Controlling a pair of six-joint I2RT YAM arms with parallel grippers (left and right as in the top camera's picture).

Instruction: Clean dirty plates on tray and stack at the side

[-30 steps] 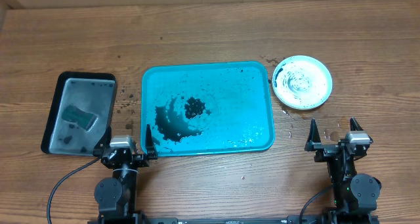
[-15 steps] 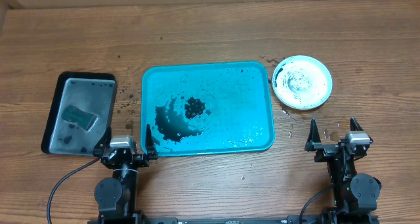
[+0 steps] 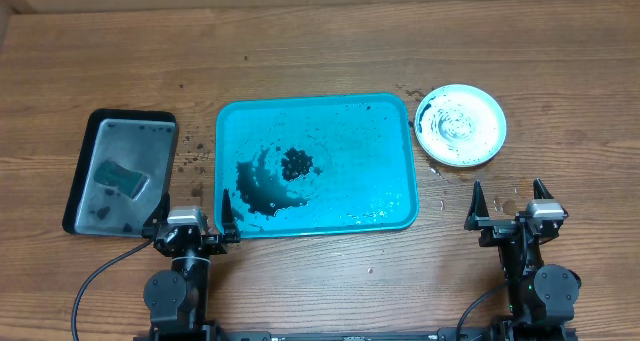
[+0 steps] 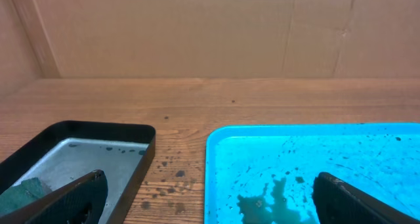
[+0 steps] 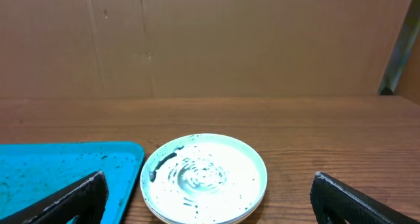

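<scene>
**Desk:** What does the view from above give us?

**Photographer:** A wooden counter point(image 3: 330, 41) with the turquoise tray point(image 3: 375, 146) at its centre. Its left half carries a dark puddle point(image 3: 258, 184) and a clump of black bits point(image 3: 295, 162), with wet specks across the rest.

**Desk:** And the plates?

**Photographer:** The plates point(image 3: 460, 126) sit on the counter just right of the tray's far right corner. The top one is pale mint at the rim, its face smeared and dotted with black. (The right wrist view hints at a second edge beneath, but I cannot count the stack.)

**Desk:** What are the arms doing?

**Photographer:** Both sit at the near edge. The left tool point(image 3: 192, 209) is spread wide and grips nothing. One finger stands by the tray's near left corner, the other by the near right corner of a black tray point(image 3: 130, 114). The right tool point(image 3: 509, 199) is spread just as wide and is also empty. It stands near of the plates and apart from them.

**Desk:** Anything in that black tray?

**Photographer:** A green sponge point(image 3: 122, 177) lies on its grey, wet-looking floor, toward the left. Black spatter point(image 3: 195, 156) dots the counter between the two trays.

**Desk:** Background?

**Photographer:** A brown cardboard wall point(image 4: 197, 27) stands along the far side of the counter, seen from both wrists.
</scene>
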